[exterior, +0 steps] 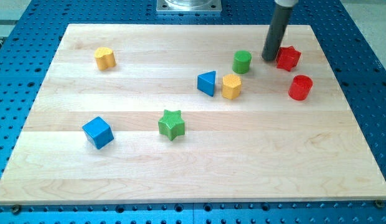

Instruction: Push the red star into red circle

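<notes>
The red star (288,58) lies at the view's upper right of the wooden board. The red circle (300,87), a short red cylinder, stands just below it and slightly to the right, with a small gap between them. My tip (268,59) rests on the board right next to the star's left side, between the star and the green cylinder (242,61). I cannot tell if the tip touches the star.
A yellow hexagon block (231,86) and a blue triangle (207,83) sit left of the red circle. A green star (172,124), a blue cube (98,132) and a yellow heart-like block (105,58) lie further left. The board's right edge (342,81) is near the red blocks.
</notes>
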You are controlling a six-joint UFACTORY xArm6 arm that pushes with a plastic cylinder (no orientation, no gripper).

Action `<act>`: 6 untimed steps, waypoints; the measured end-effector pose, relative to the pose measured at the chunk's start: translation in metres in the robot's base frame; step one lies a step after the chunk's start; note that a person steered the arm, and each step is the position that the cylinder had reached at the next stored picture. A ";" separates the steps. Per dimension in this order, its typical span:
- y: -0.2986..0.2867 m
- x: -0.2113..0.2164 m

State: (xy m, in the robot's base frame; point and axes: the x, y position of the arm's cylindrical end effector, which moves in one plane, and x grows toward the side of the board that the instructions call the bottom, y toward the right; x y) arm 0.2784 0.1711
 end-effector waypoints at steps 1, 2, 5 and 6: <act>0.030 -0.013; 0.043 0.017; -0.011 0.062; 0.040 0.070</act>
